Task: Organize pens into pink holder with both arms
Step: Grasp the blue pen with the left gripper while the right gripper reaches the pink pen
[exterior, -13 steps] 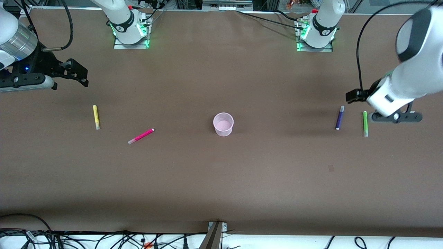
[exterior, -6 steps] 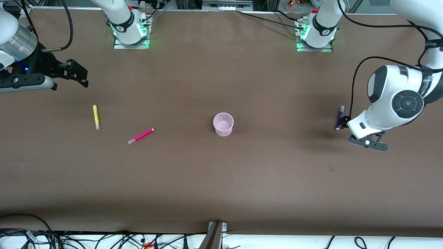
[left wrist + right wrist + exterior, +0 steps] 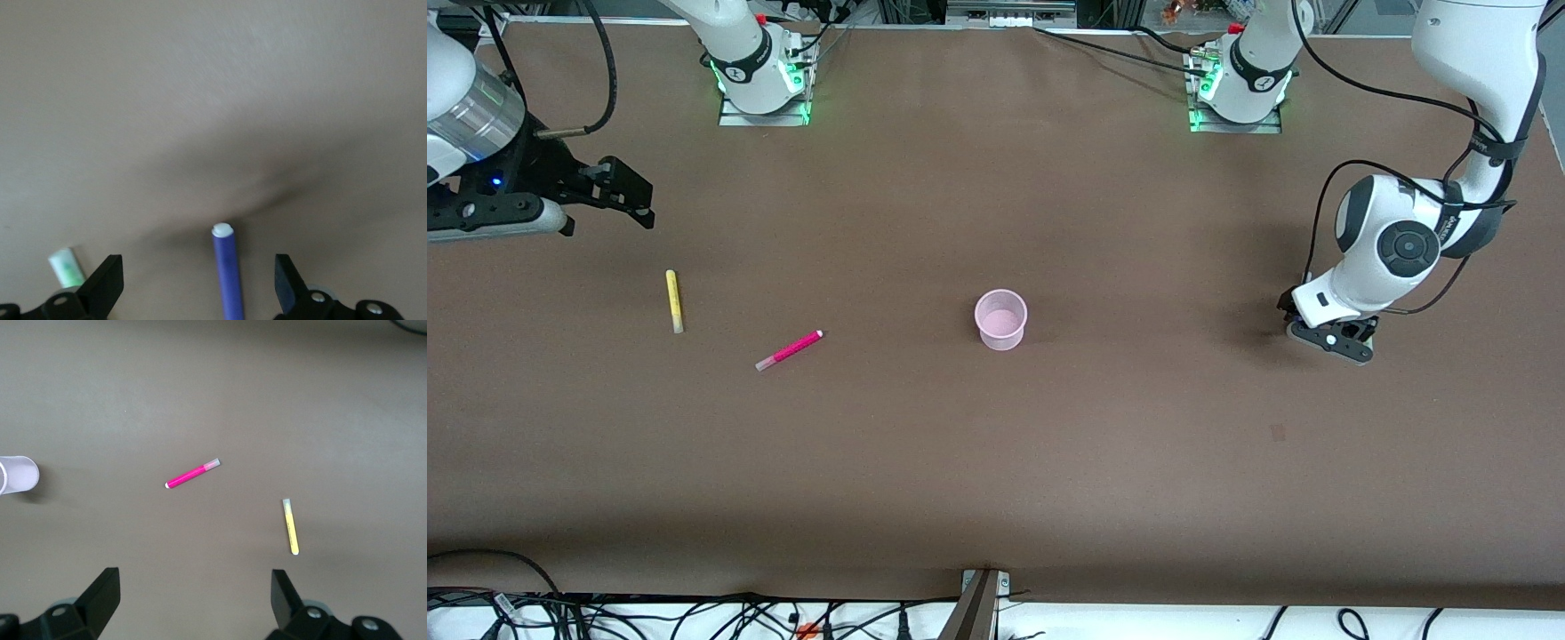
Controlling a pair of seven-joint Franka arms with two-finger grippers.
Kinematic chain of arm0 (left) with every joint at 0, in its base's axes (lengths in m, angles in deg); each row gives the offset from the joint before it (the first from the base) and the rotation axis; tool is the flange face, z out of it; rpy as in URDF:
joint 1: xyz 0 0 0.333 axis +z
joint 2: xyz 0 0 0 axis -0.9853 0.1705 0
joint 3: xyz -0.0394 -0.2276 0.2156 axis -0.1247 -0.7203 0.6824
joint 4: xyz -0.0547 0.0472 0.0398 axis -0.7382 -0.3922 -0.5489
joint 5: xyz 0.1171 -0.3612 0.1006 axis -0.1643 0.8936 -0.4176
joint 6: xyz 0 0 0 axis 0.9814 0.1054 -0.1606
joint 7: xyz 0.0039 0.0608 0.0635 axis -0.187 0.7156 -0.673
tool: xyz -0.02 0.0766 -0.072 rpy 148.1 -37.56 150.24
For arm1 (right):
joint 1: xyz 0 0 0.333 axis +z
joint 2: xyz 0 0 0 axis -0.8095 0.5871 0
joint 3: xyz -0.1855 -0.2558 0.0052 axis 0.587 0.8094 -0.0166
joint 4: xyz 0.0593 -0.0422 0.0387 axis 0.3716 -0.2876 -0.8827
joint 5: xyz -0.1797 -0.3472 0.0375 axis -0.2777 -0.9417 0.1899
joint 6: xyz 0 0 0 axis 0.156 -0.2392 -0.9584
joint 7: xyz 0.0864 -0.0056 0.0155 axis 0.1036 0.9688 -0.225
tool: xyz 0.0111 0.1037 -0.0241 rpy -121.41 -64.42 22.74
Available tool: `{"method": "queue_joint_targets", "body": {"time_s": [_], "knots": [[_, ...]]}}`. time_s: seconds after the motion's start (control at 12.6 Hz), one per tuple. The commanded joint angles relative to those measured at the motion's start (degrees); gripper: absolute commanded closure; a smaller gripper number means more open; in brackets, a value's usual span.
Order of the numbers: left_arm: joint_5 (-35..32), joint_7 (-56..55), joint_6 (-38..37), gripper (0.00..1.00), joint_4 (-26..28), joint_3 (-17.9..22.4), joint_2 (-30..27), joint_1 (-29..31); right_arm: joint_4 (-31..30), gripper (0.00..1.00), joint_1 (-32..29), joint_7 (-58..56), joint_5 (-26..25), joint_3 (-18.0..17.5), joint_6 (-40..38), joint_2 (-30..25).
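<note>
The pink holder (image 3: 1001,318) stands upright mid-table; it also shows in the right wrist view (image 3: 17,475). The yellow pen (image 3: 673,300) and the magenta-pink pen (image 3: 789,350) lie toward the right arm's end, both seen in the right wrist view, yellow (image 3: 291,527) and magenta-pink (image 3: 192,474). My right gripper (image 3: 609,209) hangs open and empty above the table near the yellow pen. My left gripper (image 3: 1327,336) is low at the left arm's end, open, with the dark purple pen (image 3: 227,273) lying between its jaws. The green pen's end (image 3: 67,267) lies just outside one finger. The left hand hides both pens in the front view.
The brown table (image 3: 996,462) carries only the pens and the holder. The arm bases (image 3: 760,71) stand along the edge farthest from the front camera. Cables hang at the edge nearest that camera.
My left arm has swung down and lowered its gripper from beside the green pen to over the purple pen, now hiding both in the front view. The right arm has not moved.
</note>
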Motion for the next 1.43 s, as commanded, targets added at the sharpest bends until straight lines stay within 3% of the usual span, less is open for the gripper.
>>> {"method": "queue_joint_targets", "body": {"time_s": [0.0, 0.24, 0.4, 0.48, 0.56, 0.71, 0.87, 1.03, 1.19, 1.35], "knots": [[-1.4, 1.0, 0.7, 0.00, -0.2, -0.5, 1.1, 0.5, 1.1, 0.00, -0.3, -0.5, -2.5, -0.3, 0.5, 3.3], [-1.4, 0.2, 0.8, 0.00, -0.1, -0.5, 1.8, 0.8, 1.1, 0.00, 0.8, 0.1, -6.8, -0.7, 0.6, 6.4], [-1.2, 0.1, 0.8, 0.49, -0.2, -0.6, 3.4, 0.8, 1.1, 0.00, 1.2, -0.8, -7.2, -0.8, 1.0, 8.3], [-0.9, 0.1, 0.8, 0.61, -0.3, -0.6, 4.1, 0.8, 1.1, 0.00, 1.1, -0.5, -6.5, -0.8, 1.0, 9.3], [-0.9, 0.1, 0.8, 0.71, -0.3, -0.6, 4.2, 0.8, 1.0, 0.00, 1.1, 0.1, -6.2, -0.8, 1.0, 9.6], [-0.7, 0.1, 0.8, 0.79, -0.5, -0.7, 4.8, 1.8, 0.6, 0.00, 0.9, 1.5, -2.8, -0.7, 3.0, 13.3], [-0.6, 0.1, 0.8, 1.00, -0.6, -0.9, 5.3, 1.7, -0.7, 0.00, 0.6, 14.2, 0.1, -0.7, 8.0, 17.4], [-0.6, 0.4, -0.1, 1.00, -1.9, -0.9, 5.2, 1.4, -3.3, 0.00, 1.1, 22.9, 4.5, -0.7, 14.0, 20.1], [-0.6, 0.5, -3.4, 1.00, -3.2, -2.3, 3.1, 1.2, -3.6, 0.00, 1.9, 32.1, 4.9, -0.9, 19.5, 24.6], [-0.4, 0.9, -16.4, 1.00, -8.7, -6.4, 1.6, 1.3, -3.6, 0.00, 3.3, 39.9, 6.4, -0.9, 24.8, 29.1]]}}
